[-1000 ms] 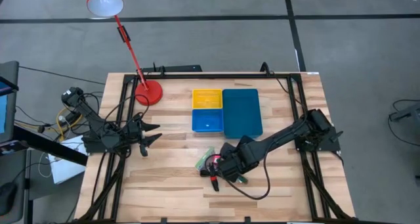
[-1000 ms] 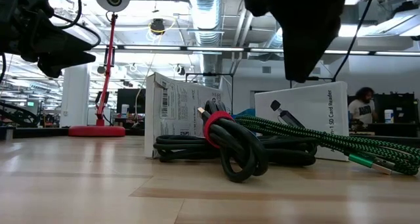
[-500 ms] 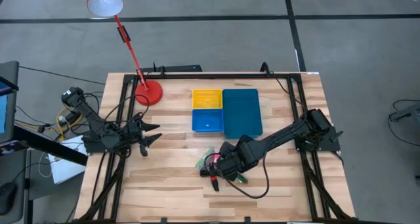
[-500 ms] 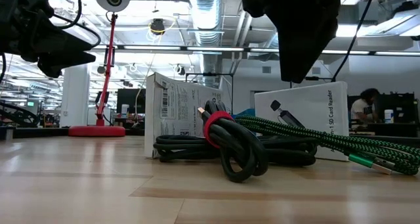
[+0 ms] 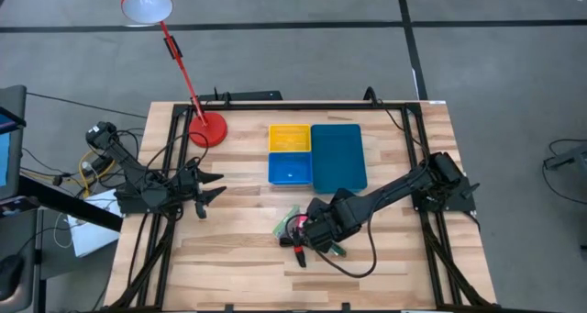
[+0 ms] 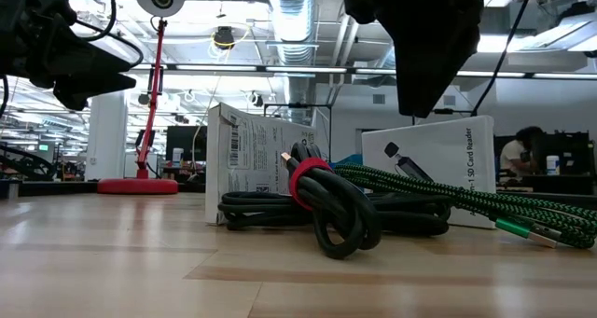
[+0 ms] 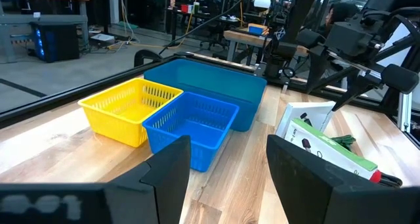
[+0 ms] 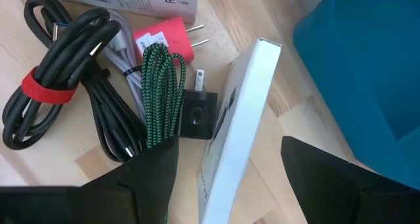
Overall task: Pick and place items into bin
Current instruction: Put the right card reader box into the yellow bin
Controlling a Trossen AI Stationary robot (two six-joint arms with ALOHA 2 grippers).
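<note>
The right gripper (image 5: 310, 234) was held low over a cluster of items near the table's (image 5: 229, 267) front centre, its fingers (image 8: 147, 178) spread wide on either side of an upright white labelled box (image 8: 239, 125), nothing gripped. A green braided cord (image 8: 156, 92), a black cable bundle (image 8: 62, 86) bound with a red strap, and a pink plug (image 8: 164, 41) lay beside it. The teal, yellow and blue bin (image 5: 337, 155) sat just behind. The left gripper (image 5: 209, 187) was parked at the table's left edge, fingers apart and empty.
</note>
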